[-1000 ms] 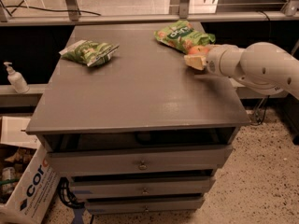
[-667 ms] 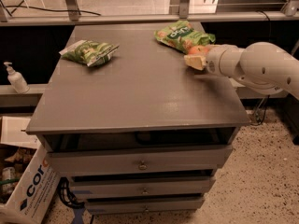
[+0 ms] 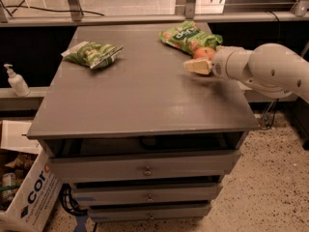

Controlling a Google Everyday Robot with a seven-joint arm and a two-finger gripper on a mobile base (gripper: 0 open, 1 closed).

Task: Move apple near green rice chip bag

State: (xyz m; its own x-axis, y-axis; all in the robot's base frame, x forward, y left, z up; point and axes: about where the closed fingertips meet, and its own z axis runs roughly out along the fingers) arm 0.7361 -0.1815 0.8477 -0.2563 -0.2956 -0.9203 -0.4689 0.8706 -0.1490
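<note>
The apple [image 3: 203,53], red-orange, sits at the right rear of the grey cabinet top [image 3: 145,95], touching or almost touching the near edge of the lime-green rice chip bag [image 3: 187,36]. My gripper [image 3: 197,66], cream-coloured, reaches in from the right on a white arm [image 3: 263,69]. It is just in front of the apple and hides the apple's lower part. I cannot tell whether it holds the apple.
A darker green-and-white bag [image 3: 91,53] lies at the left rear of the top. The cabinet has drawers [image 3: 147,169] below. A soap dispenser [image 3: 16,80] stands on a ledge to the left. A cardboard box [image 3: 26,192] is on the floor at lower left.
The gripper has shifted slightly to the left in front of the apple. The apple and both bags stay where they were.
</note>
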